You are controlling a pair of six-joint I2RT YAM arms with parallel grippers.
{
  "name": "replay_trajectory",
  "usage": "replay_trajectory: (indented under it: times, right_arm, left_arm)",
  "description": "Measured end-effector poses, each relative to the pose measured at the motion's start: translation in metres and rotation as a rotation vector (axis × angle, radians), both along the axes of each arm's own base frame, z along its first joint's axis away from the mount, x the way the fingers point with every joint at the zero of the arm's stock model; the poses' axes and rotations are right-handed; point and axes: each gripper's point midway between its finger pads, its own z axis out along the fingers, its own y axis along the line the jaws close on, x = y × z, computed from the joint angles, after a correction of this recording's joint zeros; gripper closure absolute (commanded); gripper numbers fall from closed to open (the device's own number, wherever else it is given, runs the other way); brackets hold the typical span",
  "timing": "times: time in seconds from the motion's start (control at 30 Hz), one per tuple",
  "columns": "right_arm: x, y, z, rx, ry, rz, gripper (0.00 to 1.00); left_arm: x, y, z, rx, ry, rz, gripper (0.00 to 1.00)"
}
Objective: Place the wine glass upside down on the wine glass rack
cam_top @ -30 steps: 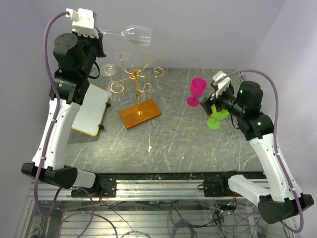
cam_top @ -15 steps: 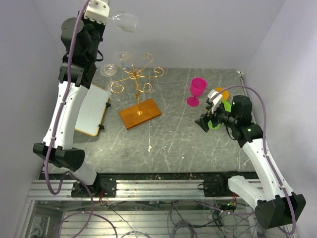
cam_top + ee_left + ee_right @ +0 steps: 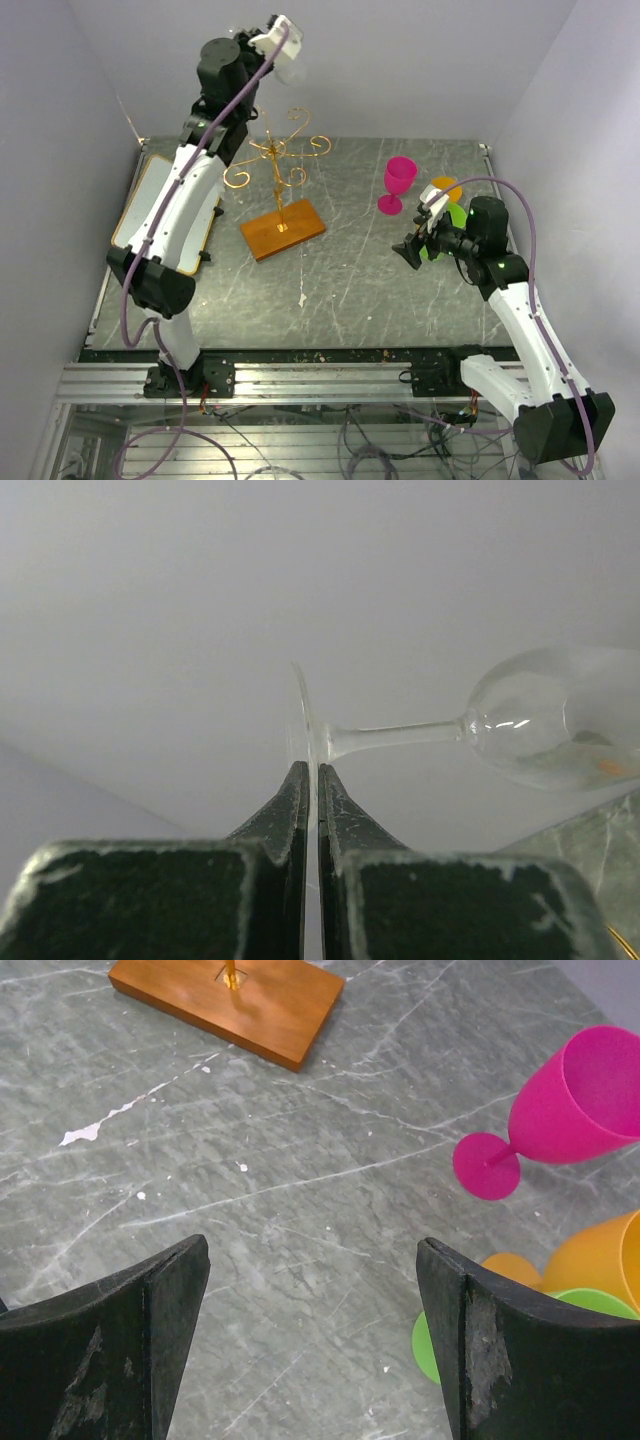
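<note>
My left gripper [image 3: 313,770] is shut on the flat foot of the clear wine glass [image 3: 545,720]. The glass lies sideways, its stem running right to the bowl. In the top view the left gripper [image 3: 288,55] is raised high against the back wall, above the wine glass rack; the glass itself hardly shows there. The rack is gold wire with scroll arms [image 3: 277,150] on an orange-brown wooden base [image 3: 283,228]. The base's corner also shows in the right wrist view [image 3: 230,1000]. My right gripper [image 3: 408,250] is open and empty, well above the grey table [image 3: 310,1260].
A pink goblet [image 3: 398,180] stands right of the rack and shows in the right wrist view [image 3: 590,1100]. An orange cup [image 3: 447,187] and a green cup [image 3: 455,215] sit by the right arm. A white rounded-corner board [image 3: 140,200] lies at the left edge.
My left arm has swung to the right with the glass, from the far left to above the rack. My right arm came down lower toward the table.
</note>
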Motion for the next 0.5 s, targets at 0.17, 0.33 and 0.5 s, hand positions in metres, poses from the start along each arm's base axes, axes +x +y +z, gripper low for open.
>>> replay_trajectory:
  times: [0.17, 0.33, 0.5]
  right_arm:
    - [-0.001, 0.000, -0.001, 0.002, 0.004, 0.002, 0.16]
    - [-0.001, -0.002, -0.001, 0.004, 0.002, -0.002, 0.16]
    - [-0.001, -0.002, 0.000, 0.005, -0.001, -0.005, 0.16]
  left_arm:
    - [0.021, -0.024, -0.033, 0.141, 0.050, -0.010, 0.93]
    - [0.025, -0.039, -0.057, 0.249, 0.093, -0.027, 0.93]
    - [0.024, -0.052, -0.073, 0.321, 0.124, -0.054, 0.93]
